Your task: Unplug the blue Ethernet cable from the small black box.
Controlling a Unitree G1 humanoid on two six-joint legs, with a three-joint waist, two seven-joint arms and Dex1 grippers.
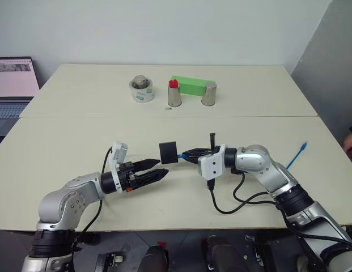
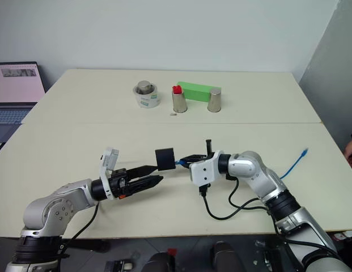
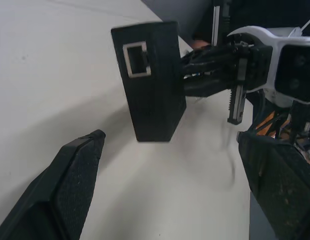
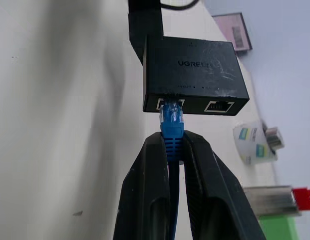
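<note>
Bright blue Ethernet cable, matte black box, green block.

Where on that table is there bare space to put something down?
Bare: the near-left stretch beyond the left gripper, and the far-left corner toward the laptop. Crowded: the far middle, with cups and green block, and around the small black box.

Cream table with two metal cups, green block, perhaps tape roll

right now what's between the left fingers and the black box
Nothing: in the left wrist view, bare table fills the gap between the open left fingers and the box, which hangs on the blue cable pinched by the right fingers.
</note>
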